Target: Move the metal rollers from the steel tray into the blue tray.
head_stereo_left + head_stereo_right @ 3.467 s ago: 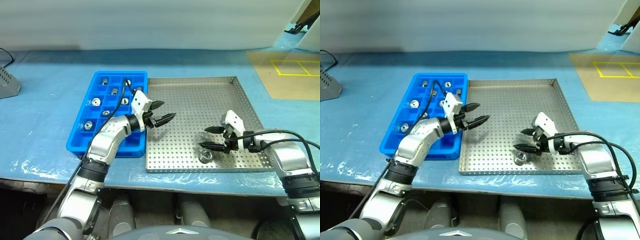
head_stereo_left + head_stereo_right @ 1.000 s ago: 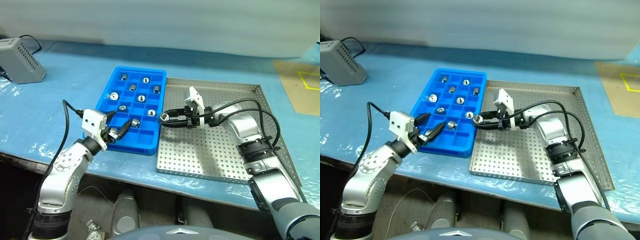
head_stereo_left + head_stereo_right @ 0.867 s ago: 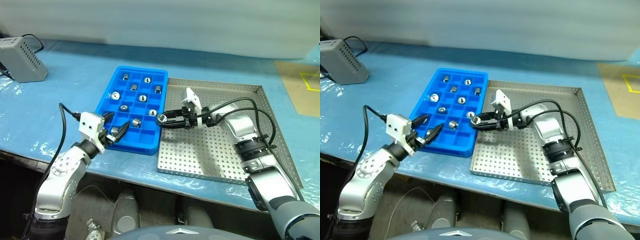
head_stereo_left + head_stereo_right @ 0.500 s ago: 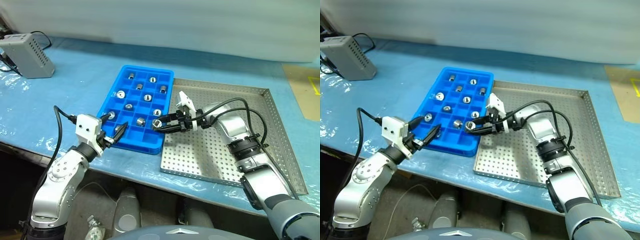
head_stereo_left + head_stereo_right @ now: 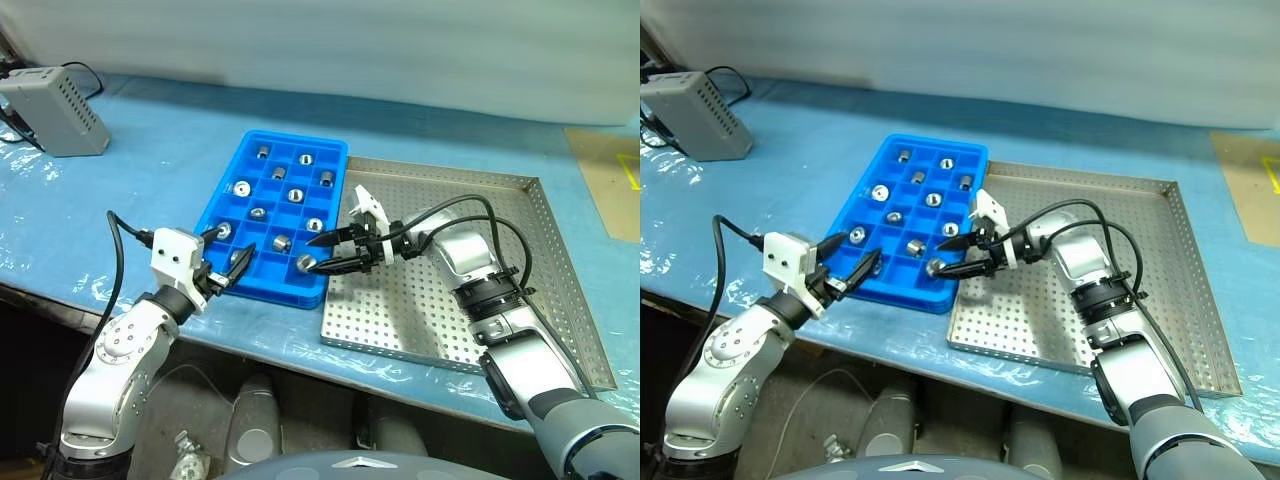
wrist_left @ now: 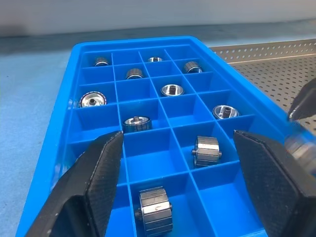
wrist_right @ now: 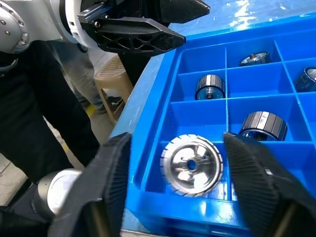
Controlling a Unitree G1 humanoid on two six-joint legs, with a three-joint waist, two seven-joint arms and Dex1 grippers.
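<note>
The blue tray point(image 5: 275, 215) sits on the bench point(image 5: 140, 190), right beside the steel tray point(image 5: 470, 300), and their long sides touch. The right gripper point(image 5: 322, 252) reaches over from the steel tray to the near corner of the blue tray, and its two black fingers are spread apart — they hold nothing. A shiny metal roller point(image 5: 305, 264) lies just under them, in the corner box of the blue tray. From the right wrist you can see it leaning on its side, with its round face and small hole showing point(image 7: 191, 165). More metal rollers point(image 5: 282, 243) sit in other boxes of the blue tray, one in each, and some boxes have none. The left gripper point(image 5: 226, 266) hangs at the near edge of the blue tray, pointing along it, with its fingers wide apart and nothing between them. The holey floor of the steel tray looks bare. A grey box point(image 5: 55, 108) with a black wire sits far off on the bench.
</note>
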